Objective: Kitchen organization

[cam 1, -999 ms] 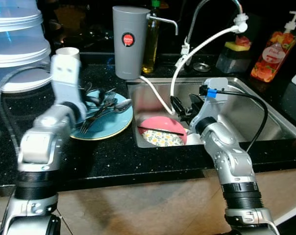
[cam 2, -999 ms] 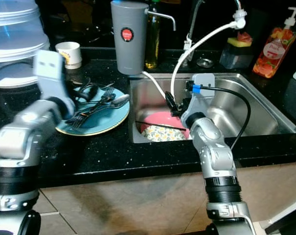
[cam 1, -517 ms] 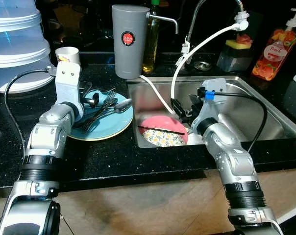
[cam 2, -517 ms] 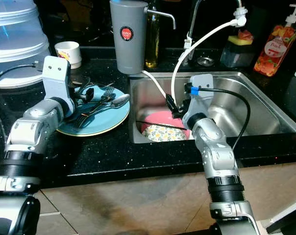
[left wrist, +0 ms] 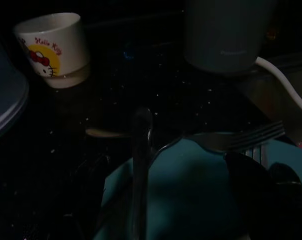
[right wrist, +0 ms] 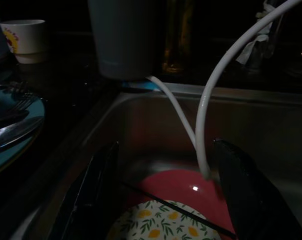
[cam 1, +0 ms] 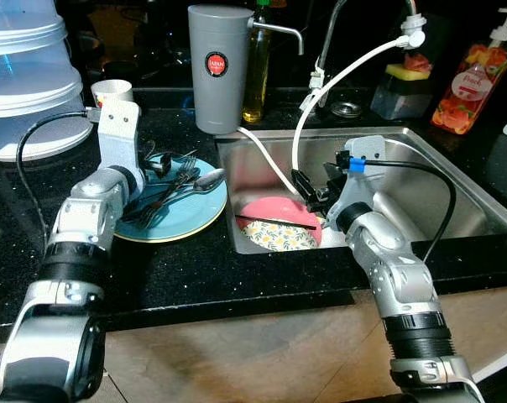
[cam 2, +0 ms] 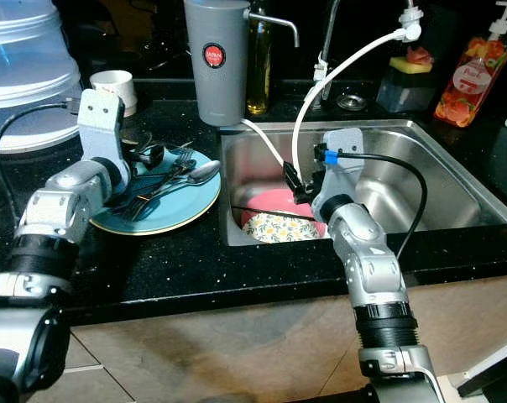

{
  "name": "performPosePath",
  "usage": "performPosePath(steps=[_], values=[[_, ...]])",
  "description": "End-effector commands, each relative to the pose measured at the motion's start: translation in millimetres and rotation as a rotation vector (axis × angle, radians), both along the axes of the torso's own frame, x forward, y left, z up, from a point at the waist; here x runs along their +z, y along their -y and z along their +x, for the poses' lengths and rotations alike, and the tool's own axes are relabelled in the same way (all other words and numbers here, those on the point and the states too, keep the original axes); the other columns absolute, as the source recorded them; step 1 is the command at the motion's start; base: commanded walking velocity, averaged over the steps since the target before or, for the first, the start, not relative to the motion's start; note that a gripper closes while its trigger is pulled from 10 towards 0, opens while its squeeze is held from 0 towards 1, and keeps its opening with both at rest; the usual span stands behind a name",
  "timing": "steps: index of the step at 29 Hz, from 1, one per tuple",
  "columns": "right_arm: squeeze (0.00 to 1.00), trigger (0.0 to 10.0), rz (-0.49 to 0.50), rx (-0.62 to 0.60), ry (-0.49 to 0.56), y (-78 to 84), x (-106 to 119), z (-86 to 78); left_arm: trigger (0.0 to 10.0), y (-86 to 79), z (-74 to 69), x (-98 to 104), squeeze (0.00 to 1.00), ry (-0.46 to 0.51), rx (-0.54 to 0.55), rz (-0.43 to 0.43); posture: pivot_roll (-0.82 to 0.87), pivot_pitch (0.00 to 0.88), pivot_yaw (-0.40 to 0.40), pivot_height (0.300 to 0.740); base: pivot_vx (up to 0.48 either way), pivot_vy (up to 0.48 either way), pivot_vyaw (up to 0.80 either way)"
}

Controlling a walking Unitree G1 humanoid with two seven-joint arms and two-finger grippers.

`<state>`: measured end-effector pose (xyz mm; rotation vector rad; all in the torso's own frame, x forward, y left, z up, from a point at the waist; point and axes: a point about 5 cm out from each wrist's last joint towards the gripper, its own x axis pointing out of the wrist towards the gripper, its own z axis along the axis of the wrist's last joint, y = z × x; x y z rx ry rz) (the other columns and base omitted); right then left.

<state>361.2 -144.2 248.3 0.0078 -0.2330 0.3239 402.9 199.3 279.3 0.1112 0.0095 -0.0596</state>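
The black speckled bench (cam 1: 195, 269) carries a teal plate (cam 1: 186, 214) just left of the stainless sink (cam 1: 455, 201). Forks and a spoon (cam 1: 205, 180) lie across the plate.

Left claw (cam 1: 157, 164): positioned over the far left part of the teal plate, among the cutlery handles. The left wrist view is dark; it shows one black finger (left wrist: 139, 165) above the plate rim and a fork (left wrist: 241, 140) lying on the plate. Whether this claw is released or clenched cannot be told.

Right claw (right wrist: 166, 195): above the sink, released, with its two black fingers spread wide apart above a pink plate (cam 1: 280, 211). A floral-patterned plate (cam 1: 279, 238) lies on the pink one, and a thin dark stick (cam 1: 274, 222) lies across both.

Behind the sink stand a grey canister (cam 1: 218, 67), an oil bottle (cam 1: 257, 71) and the tap (cam 1: 337, 29), from which a white hose (cam 1: 346, 71) drops into the basin. A small white cup (cam 1: 112, 90) stands on the bench behind the teal plate. A soap dispenser (cam 1: 467, 80) stands at the far right.
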Motion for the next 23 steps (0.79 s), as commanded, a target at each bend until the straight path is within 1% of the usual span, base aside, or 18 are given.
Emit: performPosePath(steps=[1, 2, 4, 5, 8, 13, 16, 19, 23], values=[[0.0, 10.0, -0.018, 0.005, 0.011, -0.1, 0.0, -2.1, 10.0, -6.0, 0.6, 1.2, 0.0, -0.02, 0.03, 0.02, -0.03, 0.126, 0.001, 0.74, 0.0, 0.0, 0.0], [0.0, 10.0, -0.018, 0.005, 0.011, -0.1, 0.0, -2.1, 10.0, -6.0, 0.6, 1.2, 0.0, -0.02, 0.03, 0.02, -0.03, 0.126, 0.001, 0.74, 0.0, 0.0, 0.0], [0.0, 10.0, -0.022, 0.003, 0.009, 0.5, -0.2, -1.7, 10.0, -6.2, 1.9, -0.3, 0.0, -0.063, 0.041, 0.001, -0.03, 0.127, 0.0, 0.74, 0.0, 0.0, 0.0], [0.0, 10.0, -0.022, 0.003, 0.009, 0.5, -0.2, -1.7, 10.0, -6.2, 1.9, -0.3, 0.0, -0.063, 0.041, 0.001, -0.03, 0.127, 0.0, 0.74, 0.0, 0.0, 0.0], [0.0, 10.0, -0.03, 0.005, 0.01, -0.1, 0.5, -1.7, 10.0, -3.7, 3.9, -2.1, 0.0, -0.096, 0.015, 0.004, -0.03, 0.125, 0.0, 0.74, 0.0, 0.0, 0.0], [0.0, 10.0, -0.034, 0.007, 0.012, -0.5, 1.4, -1.3, 10.0, -2.0, 4.6, -2.7, 0.0, -0.115, 0.006, 0.0, -0.03, 0.122, 0.0, 0.74, 0.0, 0.0, 0.0], [0.0, 10.0, -0.039, 0.006, 0.017, 0.0, 3.0, -0.4, 10.0, -0.2, 4.2, -5.1, 0.0, -0.172, 0.005, 0.0, -0.03, 0.12, 0.001, 0.74, 0.0, 0.0, 0.0], [0.0, 10.0, -0.041, 0.005, 0.019, 0.6, 3.7, 0.0, 10.0, -0.2, 4.1, -6.4, 0.0, -0.196, 0.011, 0.003, -0.03, 0.12, 0.002, 0.74, 0.0, 0.0, 0.0], [0.0, 10.0, -0.053, 0.019, 0.009, -0.1, 4.6, 1.5, 10.0, -5.1, 4.6, -6.7, 0.0, -0.21, 0.054, 0.004, -0.03, 0.122, 0.003, 0.74, 0.0, 0.0, 0.0]])
